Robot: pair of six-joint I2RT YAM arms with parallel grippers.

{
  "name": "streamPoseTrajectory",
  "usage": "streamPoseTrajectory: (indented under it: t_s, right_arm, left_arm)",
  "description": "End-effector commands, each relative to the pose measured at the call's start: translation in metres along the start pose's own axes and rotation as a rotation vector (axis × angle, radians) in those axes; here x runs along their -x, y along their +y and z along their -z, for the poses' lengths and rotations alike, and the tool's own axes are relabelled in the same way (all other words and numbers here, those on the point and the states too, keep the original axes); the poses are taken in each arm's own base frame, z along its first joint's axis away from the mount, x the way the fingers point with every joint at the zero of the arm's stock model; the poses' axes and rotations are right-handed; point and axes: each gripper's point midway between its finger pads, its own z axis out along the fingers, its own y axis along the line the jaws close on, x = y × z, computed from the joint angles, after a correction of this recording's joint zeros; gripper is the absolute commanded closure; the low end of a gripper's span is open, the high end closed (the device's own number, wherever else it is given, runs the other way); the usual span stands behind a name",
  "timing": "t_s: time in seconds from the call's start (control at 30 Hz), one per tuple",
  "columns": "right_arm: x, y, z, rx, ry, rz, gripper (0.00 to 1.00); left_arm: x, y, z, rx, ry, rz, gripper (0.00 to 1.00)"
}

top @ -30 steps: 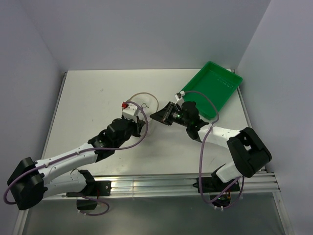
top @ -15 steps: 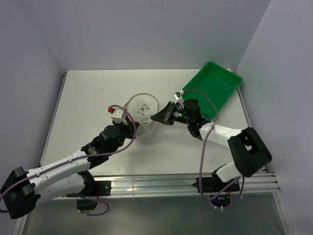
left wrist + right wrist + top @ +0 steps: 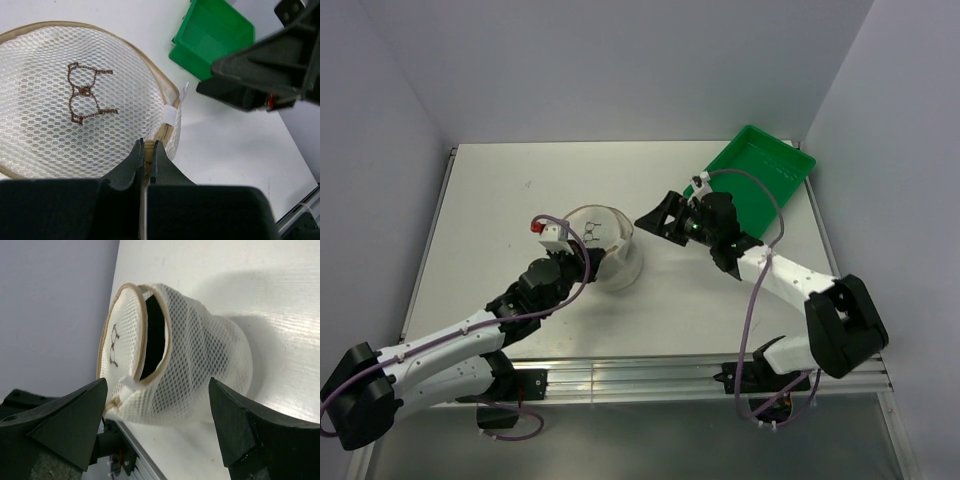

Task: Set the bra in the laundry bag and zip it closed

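White see-through mesh laundry bag (image 3: 605,250), drum-shaped with tan zipped rims, stands well apart from the green plastic tray (image 3: 760,170). The left gripper (image 3: 148,158) is closed almost completely, pinching the bag's tan rim (image 3: 167,131) on the side away from the tray. The right gripper (image 3: 655,211) gapes wide between bag and tray, holding nothing, clear of the mesh. Half a second ago its tips touched the bag; it has since backed toward the tray. Both arms are bent at the elbow. Blackness fills the unzipped gap (image 3: 155,335); whether that is the bra cannot be told
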Motion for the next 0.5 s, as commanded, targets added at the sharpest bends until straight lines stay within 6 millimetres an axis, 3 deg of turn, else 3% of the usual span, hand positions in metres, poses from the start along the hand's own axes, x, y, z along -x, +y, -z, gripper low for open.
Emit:
streamPoseTrajectory:
  t_s: [0.0,0.07,0.1,0.23,0.47]
  right_arm:
    - [-0.006,0.011,0.023,0.017,-0.065,0.013,0.11]
    - [-0.019,0.019,0.026,0.037,-0.054,-0.011,0.12]
    - [-0.029,0.034,0.027,0.069,-0.044,-0.004,0.13]
    - [-0.045,0.061,0.022,0.130,-0.045,-0.064,0.29]
    - [-0.046,0.052,-0.002,0.063,-0.048,-0.127,0.39]
  left_arm:
    - [0.018,-0.022,-0.005,-0.079,-0.076,0.062,1.00]
    - [0.019,-0.025,-0.005,-0.096,-0.086,0.072,1.00]
    - [0.016,-0.027,-0.006,-0.108,-0.082,0.072,1.00]
    - [0.014,-0.032,-0.006,-0.139,-0.088,0.069,1.00]
    - [0.011,-0.035,0.001,-0.192,-0.108,0.054,1.00]
